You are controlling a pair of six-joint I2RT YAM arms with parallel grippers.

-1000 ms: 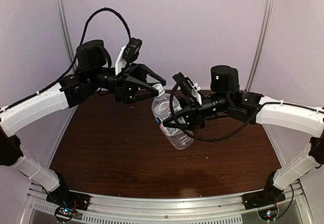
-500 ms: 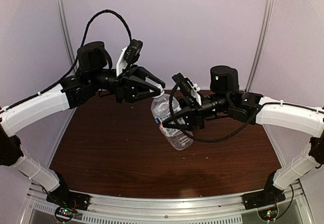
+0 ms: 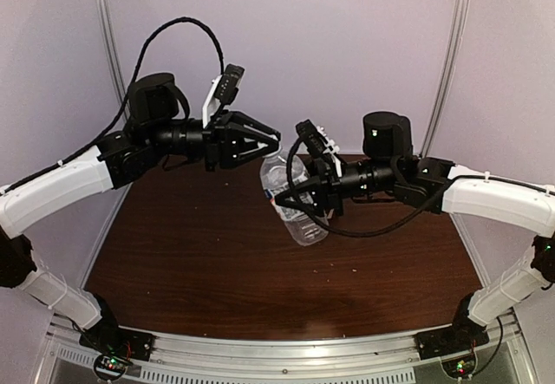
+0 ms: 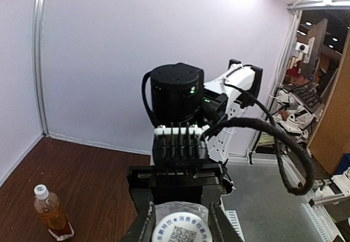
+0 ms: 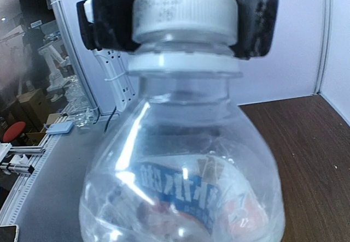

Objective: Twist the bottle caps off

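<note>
A clear bottle [image 3: 293, 215] with a white-blue label is held tilted above the table. My right gripper [image 3: 293, 193] is shut round its body; in the right wrist view the bottle [image 5: 180, 182] fills the frame and hides those fingers. Its white cap [image 5: 183, 10] sits between the dark pads [image 5: 255, 18] of my left gripper [image 3: 276, 142], which is shut on it. From the left wrist the cap [image 4: 183, 230] shows a printed code, with a finger against each side. The amber bottle [image 4: 53, 213] stands upright on the table, its white cap [image 4: 40, 189] on.
The brown table [image 3: 199, 263] has a metal rail [image 3: 286, 349] along its near edge. Purple walls with metal posts [image 3: 108, 55] close in the back and sides. A looped black cable [image 3: 186, 29] rises over the left arm.
My left gripper has moved in and shut on the clear bottle's cap. The right gripper has shifted slightly back with the bottle, which now stands a little more upright.
</note>
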